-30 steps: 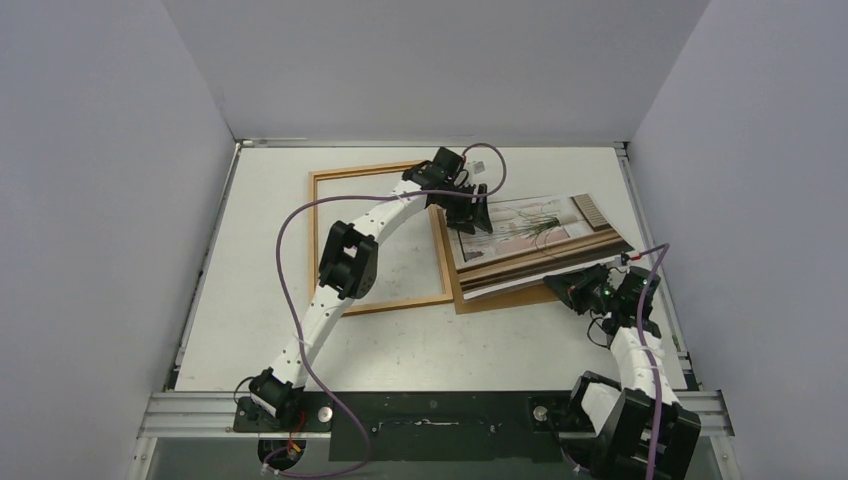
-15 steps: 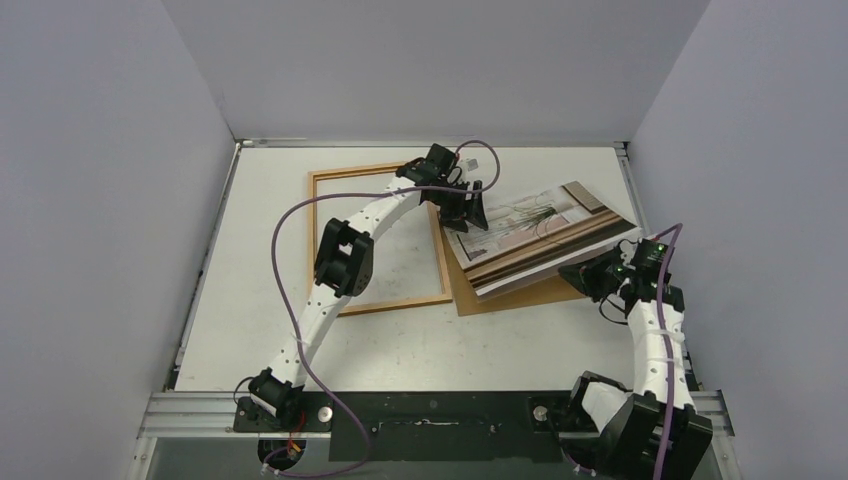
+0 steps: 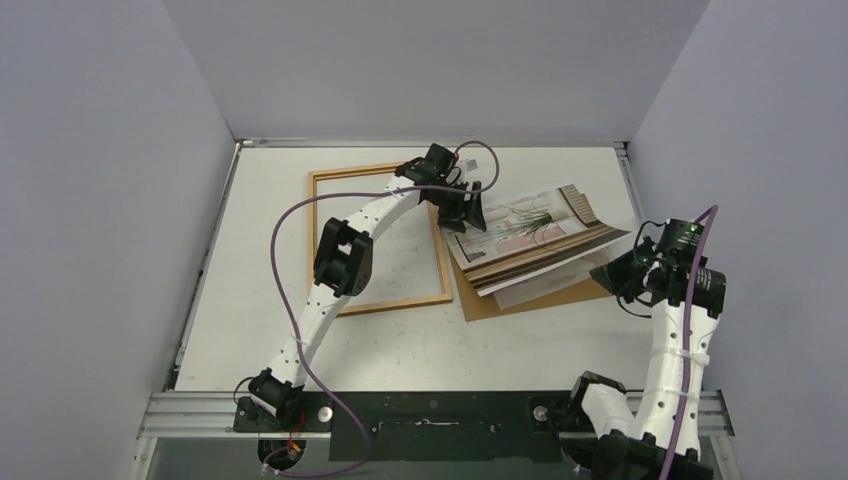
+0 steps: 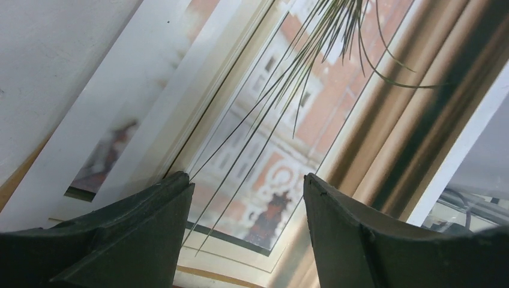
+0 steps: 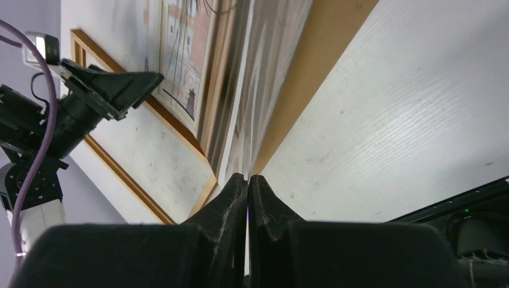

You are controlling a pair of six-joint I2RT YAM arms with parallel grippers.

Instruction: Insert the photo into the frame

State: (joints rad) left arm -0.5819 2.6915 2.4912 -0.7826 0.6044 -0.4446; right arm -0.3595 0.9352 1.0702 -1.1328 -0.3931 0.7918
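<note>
The photo [image 3: 530, 235] was not yet in the frame [image 3: 395, 303]: it lay just right of the frame, over the brown backing panel [image 3: 520, 302], its corner farthest from the frame raised. Our right gripper [image 5: 248, 180] was pinched shut on a clear sheet coming off the photo; our left gripper [image 4: 246, 186] hovered, fingers spread, over the edge nearest the frame (touching or not, we could not tell). We judged the carry across and the seating undone.

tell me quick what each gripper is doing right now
left gripper: open, fingers apart over the photo
right gripper: closed, pinching a clear sheet coming off the photo
</note>
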